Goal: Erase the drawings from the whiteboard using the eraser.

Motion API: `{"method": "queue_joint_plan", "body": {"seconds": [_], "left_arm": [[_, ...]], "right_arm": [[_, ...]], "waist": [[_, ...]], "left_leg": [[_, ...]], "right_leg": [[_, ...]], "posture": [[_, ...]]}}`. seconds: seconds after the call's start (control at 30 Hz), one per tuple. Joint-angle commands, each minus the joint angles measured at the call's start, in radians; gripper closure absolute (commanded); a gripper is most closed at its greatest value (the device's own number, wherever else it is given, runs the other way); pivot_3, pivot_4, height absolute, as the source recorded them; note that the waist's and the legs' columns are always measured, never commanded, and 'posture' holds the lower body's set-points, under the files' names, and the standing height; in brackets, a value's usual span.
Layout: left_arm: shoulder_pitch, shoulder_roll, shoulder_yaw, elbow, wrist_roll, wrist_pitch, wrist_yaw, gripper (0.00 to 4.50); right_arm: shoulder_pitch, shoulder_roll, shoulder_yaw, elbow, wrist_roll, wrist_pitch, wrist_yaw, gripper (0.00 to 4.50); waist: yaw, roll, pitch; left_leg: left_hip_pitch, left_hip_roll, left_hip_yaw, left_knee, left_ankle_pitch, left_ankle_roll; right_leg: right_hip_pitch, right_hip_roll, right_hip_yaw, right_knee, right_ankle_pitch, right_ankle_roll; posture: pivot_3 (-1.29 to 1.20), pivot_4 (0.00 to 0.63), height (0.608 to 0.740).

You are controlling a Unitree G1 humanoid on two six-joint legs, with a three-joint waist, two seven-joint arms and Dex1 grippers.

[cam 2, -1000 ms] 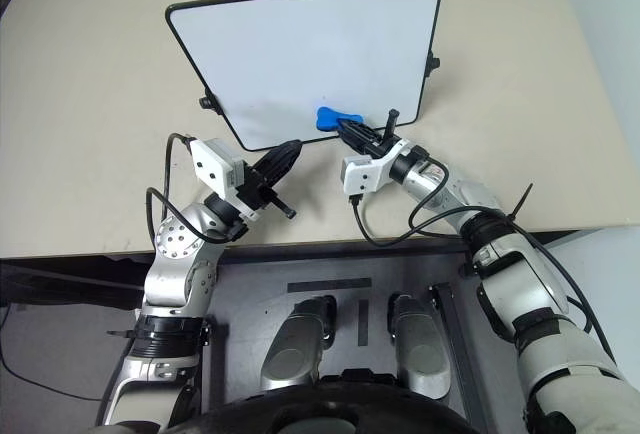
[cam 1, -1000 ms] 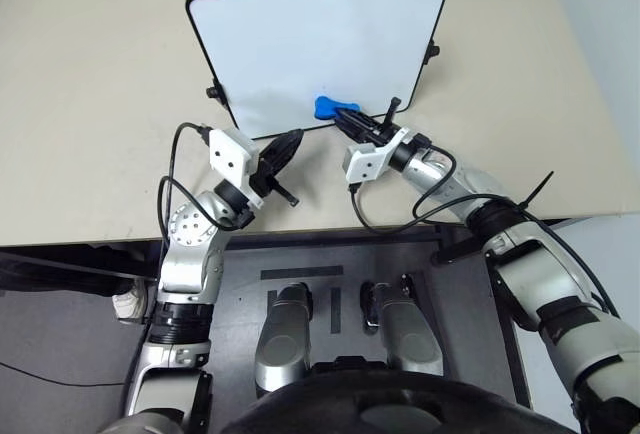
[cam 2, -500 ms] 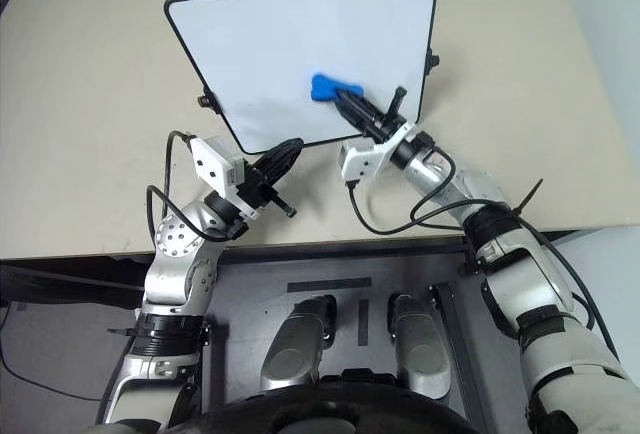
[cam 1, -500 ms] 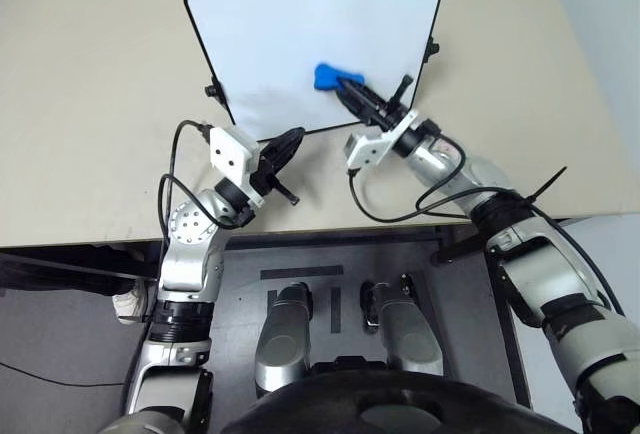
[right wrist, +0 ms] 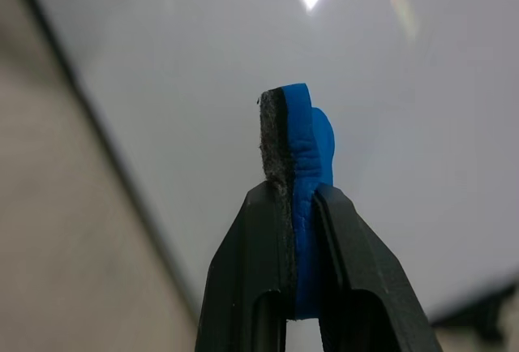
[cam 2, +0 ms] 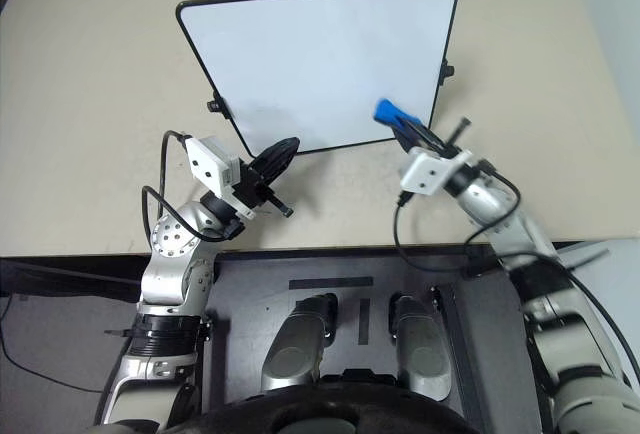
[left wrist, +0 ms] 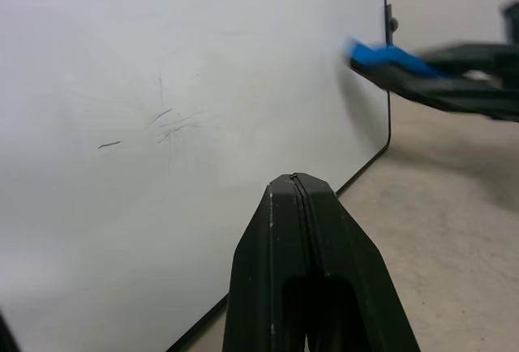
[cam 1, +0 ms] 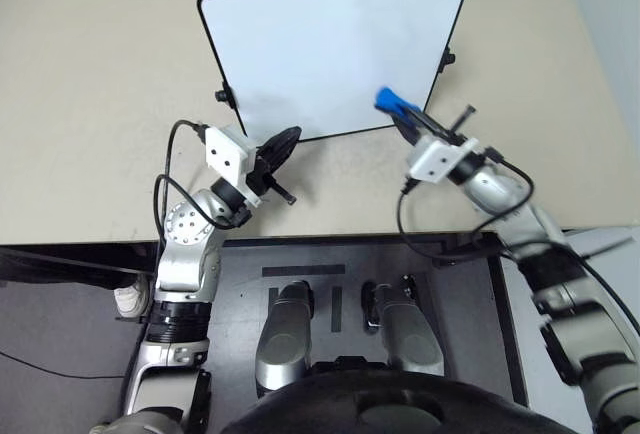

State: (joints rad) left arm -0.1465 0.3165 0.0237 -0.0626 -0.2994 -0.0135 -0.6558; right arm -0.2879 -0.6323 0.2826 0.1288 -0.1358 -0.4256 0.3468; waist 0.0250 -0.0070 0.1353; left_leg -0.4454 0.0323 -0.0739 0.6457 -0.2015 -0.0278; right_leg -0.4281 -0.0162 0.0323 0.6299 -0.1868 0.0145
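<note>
Swept rightward, the right tool [cam 1: 405, 119] pinches the eraser [cam 1: 390, 102] in front of the whiteboard's [cam 1: 320, 44] lower right part.

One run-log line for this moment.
right gripper: shut on eraser, in front of whiteboard | left gripper: shut, empty

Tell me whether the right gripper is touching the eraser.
Touching. The right wrist view shows the right gripper with both black fingers pressed against the eraser, clamping it between them.

Readable text: none that I can make out.
Whiteboard [cam 1: 330, 54]: faint grey smudges, no letters or numbers.
My gripper housings: no legible labels.
</note>
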Motion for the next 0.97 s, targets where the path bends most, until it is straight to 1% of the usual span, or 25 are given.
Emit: {"method": "queue_joint_plan", "body": {"seconds": [0.03,0.13,0.23,0.3,0.37,0.43,0.47,0.67,0.73,0.83,0.97], "left_arm": [[-0.014,0.016,0.010,-0.002,-0.015,-0.009,-0.024,4.50],[-0.030,0.022,0.009,0.019,-0.019,-0.009,-0.038,4.50],[-0.048,0.021,0.002,0.034,-0.017,-0.009,-0.048,4.50],[-0.058,0.020,0.001,0.037,-0.016,-0.006,-0.049,4.50],[-0.060,0.024,0.003,0.033,-0.018,-0.002,-0.052,4.50],[-0.060,0.034,0.009,0.031,-0.023,0.002,-0.057,4.50],[-0.060,0.038,0.011,0.030,-0.024,0.004,-0.059,4.50],[-0.041,0.050,0.011,0.005,-0.025,0.018,-0.057,4.50],[-0.038,0.057,0.012,-0.002,-0.030,0.028,-0.062,4.50],[-0.043,0.066,0.010,-0.005,-0.035,0.040,-0.069,4.50],[-0.049,0.070,0.003,0.001,-0.037,0.048,-0.083,4.50]], "right_arm": [[0.137,-0.104,-0.100,-0.224,0.172,0.160,0.164,4.37],[0.236,-0.157,-0.134,-0.308,0.197,0.255,0.224,4.37],[0.252,-0.152,-0.147,-0.306,0.144,0.297,0.215,4.37],[0.248,-0.150,-0.135,-0.297,0.112,0.305,0.222,3.67],[0.249,-0.139,-0.130,-0.313,0.128,0.326,0.245,3.13],[0.251,-0.127,-0.139,-0.336,0.141,0.341,0.253,2.42],[0.254,-0.123,-0.147,-0.347,0.149,0.345,0.260,2.07],[0.292,-0.093,-0.229,-0.410,0.198,0.347,0.253,0.05],[0.306,-0.078,-0.261,-0.443,0.220,0.373,0.248,0.05],[0.332,-0.059,-0.308,-0.486,0.256,0.411,0.246,0.05],[0.356,-0.040,-0.324,-0.517,0.245,0.437,0.240,0.05]], "waist": [[0.000,0.000,0.000],[-0.001,-0.001,-0.001],[-0.009,-0.001,-0.001],[-0.010,-0.001,0.000],[-0.010,-0.001,0.000],[-0.010,-0.001,0.000],[-0.010,-0.001,0.000],[-0.006,-0.001,0.000],[-0.006,-0.001,0.000],[-0.005,-0.001,0.000],[-0.005,-0.001,0.000]], "left_leg": [[0.000,0.000,0.000,0.000,-0.001,0.000],[0.001,0.000,0.000,0.000,-0.002,-0.002],[0.003,0.000,0.000,0.001,-0.002,-0.003],[0.007,0.000,0.000,0.001,0.001,-0.001],[0.010,0.000,0.000,0.001,0.002,0.000],[0.010,0.000,0.000,0.001,0.004,0.000],[0.010,0.000,0.000,0.001,0.005,0.001],[0.010,0.000,0.000,0.001,0.006,0.002],[0.010,-0.001,0.000,0.001,0.005,0.002],[0.010,-0.001,0.000,0.001,0.005,0.002],[0.010,-0.001,0.000,0.001,0.005,0.002]], "right_leg": [[0.001,0.000,0.000,0.000,-0.001,0.000],[0.002,0.000,0.000,-0.001,-0.002,0.001],[0.004,0.001,0.001,-0.001,-0.001,0.002],[0.007,0.001,0.002,-0.001,0.001,0.003],[0.011,0.001,0.002,-0.001,0.000,0.005],[0.011,0.001,0.002,-0.001,-0.003,0.012],[0.011,0.001,0.002,-0.001,-0.003,0.013],[0.011,0.001,0.002,-0.001,-0.002,0.011],[0.011,0.001,0.002,-0.001,0.001,0.005],[0.011,0.002,0.002,-0.001,0.001,0.004],[0.011,0.002,0.002,-0.001,0.000,0.005]], "posture": [[0.00,0.150,0.740],[0.00,0.150,0.740],[0.00,0.150,0.740],[0.00,0.150,0.740],[0.00,0.150,0.740],[0.00,0.150,0.740],[0.00,0.150,0.740],[0.00,0.150,0.740],[0.00,0.150,0.740],[0.00,0.150,0.740],[0.00,0.150,0.740]]}}
